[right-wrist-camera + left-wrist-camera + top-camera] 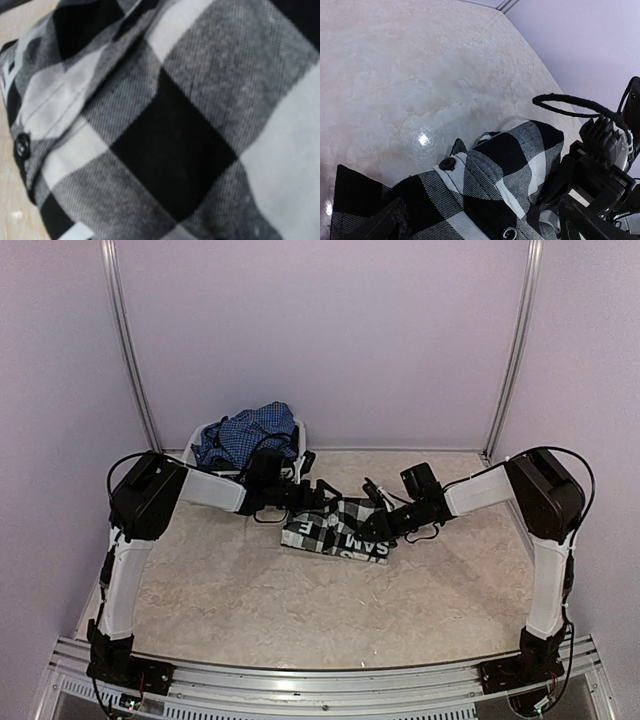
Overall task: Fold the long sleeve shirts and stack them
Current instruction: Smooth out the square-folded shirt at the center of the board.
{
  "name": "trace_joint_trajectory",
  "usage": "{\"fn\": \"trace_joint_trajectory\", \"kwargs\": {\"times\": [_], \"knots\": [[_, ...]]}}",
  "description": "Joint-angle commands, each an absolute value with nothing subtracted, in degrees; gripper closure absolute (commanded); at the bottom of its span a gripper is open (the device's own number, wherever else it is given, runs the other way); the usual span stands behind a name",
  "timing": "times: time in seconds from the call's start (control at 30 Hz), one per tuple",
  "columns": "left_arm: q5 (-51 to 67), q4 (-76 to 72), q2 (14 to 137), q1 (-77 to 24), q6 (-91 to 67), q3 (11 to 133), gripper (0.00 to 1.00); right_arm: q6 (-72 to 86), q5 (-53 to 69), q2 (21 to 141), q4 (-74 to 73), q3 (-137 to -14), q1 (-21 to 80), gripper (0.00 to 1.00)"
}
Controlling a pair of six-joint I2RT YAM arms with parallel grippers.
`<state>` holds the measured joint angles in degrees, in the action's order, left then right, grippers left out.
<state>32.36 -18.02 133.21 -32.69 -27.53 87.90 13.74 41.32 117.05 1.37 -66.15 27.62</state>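
Left gripper (322, 496): jaws spread full wide, clamping nothing; it hangs over the far left edge of the check shirt (335, 533), and one finger (385, 220) shows low beside the cloth. Right gripper (380, 505): partly closed on a raised fold of the check shirt over the middle of its right side; my fingers there are buried in cloth (170, 140), so the pinch itself is hidden. Basket (299, 430): white, at the far edge of the table (300, 600), behind my left arm; holds the blue shirt (245, 432), crumpled and heaped above the rim. Check shirt: bunched mid-table between both grippers, white letters along its near edge, a black button (447, 163) showing, near part flat on the table.
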Motion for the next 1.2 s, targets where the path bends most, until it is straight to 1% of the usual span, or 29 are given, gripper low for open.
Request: {"fn": "trace_joint_trajectory", "kwargs": {"times": [0.0, 0.2, 0.23, 0.3, 0.33, 0.43, 0.6, 0.77, 0.9, 1.17], "knots": [[28.0, -17.4, 134.5, -30.6, -26.6, 83.8, 0.01, 12.0, 38.3, 117.2, -0.5, -64.9, 27.4, 0.56], [26.4, -19.2, 129.4, -30.7, -24.3, 80.3, 0.01, 10.5, 32.3, 106.4, -3.4, -62.4, 27.3, 0.49], [26.0, -19.5, 128.5, -30.8, -23.9, 79.5, 0.01, 10.4, 31.7, 104.7, -3.9, -61.9, 27.3, 0.46], [25.2, -20.5, 125.4, -30.9, -22.9, 77.9, 0.01, 10.2, 30.3, 101.6, -4.9, -61.1, 27.3, 0.33], [24.7, -20.9, 124.4, -31.1, -22.5, 77.1, 0.01, 10.1, 29.6, 100.2, -5.3, -60.9, 27.3, 0.28], [23.3, -23.4, 120.2, -31.6, -21.3, 74.4, 0.01, 9.8, 28.0, 97.8, -7.0, -60.8, 27.2, 0.22], [22.9, -25.3, 114.9, -33.3, -19.2, 72.5, 0.01, 9.4, 26.6, 97.2, -8.6, -61.8, 27.1, 0.21], [21.3, -21.9, 112.3, -37.5, -15.5, 72.5, 0.01, 10.8, 26.1, 98.1, -8.2, -62.1, 26.3, 0.21], [18.7, -20.2, 112.1, -39.6, -14.2, 71.9, 0.01, 12.9, 26.2, 101.5, -7.7, -64.0, 25.1, 0.19], [17.5, -19.5, 115.6, -39.6, -15.2, 68.9, 0.01, 17.5, 29.0, 109.0, -6.5, -68.5, 23.6, 0.14]]}}
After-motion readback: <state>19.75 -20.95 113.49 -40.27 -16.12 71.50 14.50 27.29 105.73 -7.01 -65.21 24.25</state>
